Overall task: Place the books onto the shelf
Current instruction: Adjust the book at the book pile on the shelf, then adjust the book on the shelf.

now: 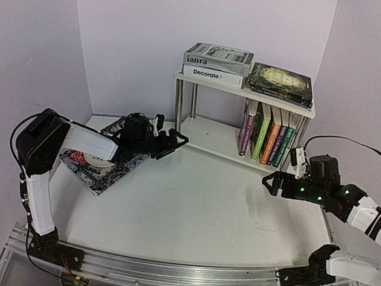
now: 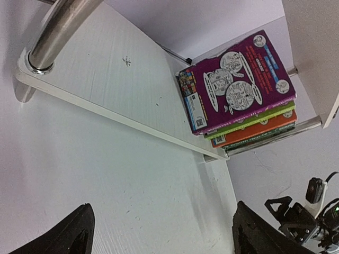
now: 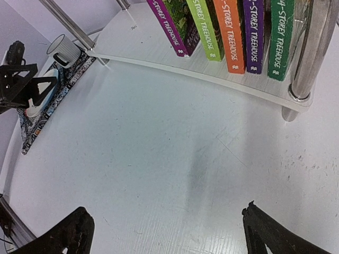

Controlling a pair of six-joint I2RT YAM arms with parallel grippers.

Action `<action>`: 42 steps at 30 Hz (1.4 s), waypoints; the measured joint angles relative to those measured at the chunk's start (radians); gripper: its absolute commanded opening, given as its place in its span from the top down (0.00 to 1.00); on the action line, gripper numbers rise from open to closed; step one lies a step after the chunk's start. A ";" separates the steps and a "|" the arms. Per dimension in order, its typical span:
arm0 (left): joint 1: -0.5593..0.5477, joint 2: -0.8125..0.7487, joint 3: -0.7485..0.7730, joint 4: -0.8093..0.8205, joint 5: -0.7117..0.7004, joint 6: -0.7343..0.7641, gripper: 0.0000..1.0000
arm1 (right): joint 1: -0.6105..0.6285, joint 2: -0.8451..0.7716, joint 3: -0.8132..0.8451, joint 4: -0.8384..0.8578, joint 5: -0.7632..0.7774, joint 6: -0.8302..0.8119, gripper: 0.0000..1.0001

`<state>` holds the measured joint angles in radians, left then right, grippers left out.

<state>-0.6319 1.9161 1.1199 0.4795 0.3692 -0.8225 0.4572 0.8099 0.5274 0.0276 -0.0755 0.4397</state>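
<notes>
Nearest, the right tool (image 1: 270, 184) hovers over the right side of the white desk (image 1: 205, 209), its fingers spread wide with nothing between them. Further in on the left, the left tool (image 1: 171, 146) hangs low over the desk, pointing toward the shelf (image 1: 207, 135); its fingers are also apart and empty. Under the left arm lies a black-white patterned placemat (image 1: 100, 174), and a white cup (image 3: 64, 50) stands at its far end, near a chrome leg.

Behind them the shelf stands against the back wall. On the right end of its lower board, five upright books (image 1: 269, 140) stand close together, with purple, green and orange Treehouse spines. On the top board the Decorate book (image 1: 211, 74) lies flat at the left with a grey-white book (image 1: 219, 55) stacked on it. A pile of dark books (image 1: 281, 82) lies at the right.
</notes>
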 measured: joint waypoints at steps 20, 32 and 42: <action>-0.064 0.343 0.353 0.100 -0.087 -0.312 0.26 | 0.000 -0.045 0.000 -0.043 0.036 -0.044 0.02; -0.155 0.365 0.391 0.189 -0.200 -0.391 0.27 | 0.000 -0.154 -0.016 -0.081 0.092 -0.066 0.02; -0.164 0.154 0.078 0.211 -0.268 -0.295 0.26 | 0.000 -0.077 -0.016 -0.079 0.123 0.013 0.02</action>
<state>-0.7960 2.0703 1.1982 0.6910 0.1008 -1.1174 0.4572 0.7325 0.5109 -0.0515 0.0470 0.4527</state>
